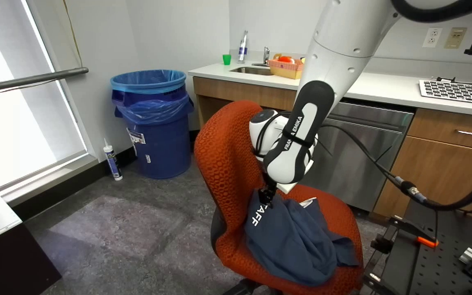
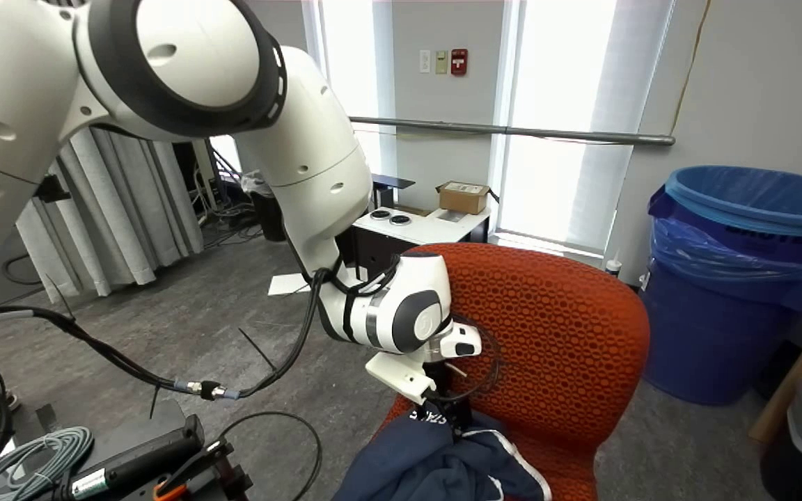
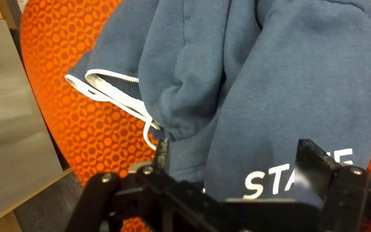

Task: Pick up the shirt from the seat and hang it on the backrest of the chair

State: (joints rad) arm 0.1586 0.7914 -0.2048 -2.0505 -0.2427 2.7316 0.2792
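Gripper (image 3: 233,146) spread at the shirt (image 1: 293,241), shirt on the seat (image 1: 334,205) of the chair (image 1: 236,233)

Your fingers (image 3: 314,161) are wide apart in the wrist view, cloth showing between them. You're at the backrest (image 1: 228,151) end of the chair, by the shirt's white STAFF lettering (image 3: 253,184); one finger covers part of the word. Can't tell if you're touching the cloth. Shirt: dark slate-blue, bunched, lying on the chair's seat in both exterior views, lettered end nearest the chair's backrest. Its zip edge (image 3: 124,98), white trim, lies out on the chair's seat toward the steel panel (image 1: 342,172) that stands past the chair. Orange-red upholstery shows around the shirt. Your arm (image 1: 326,73) comes down over the chair, wrist just in front of the backrest; can't tell if they touch. Blue bin (image 1: 158,139) with a liner: on the floor beyond the chair's backrest, apart from it. Counter (image 1: 215,72): past the chair too.
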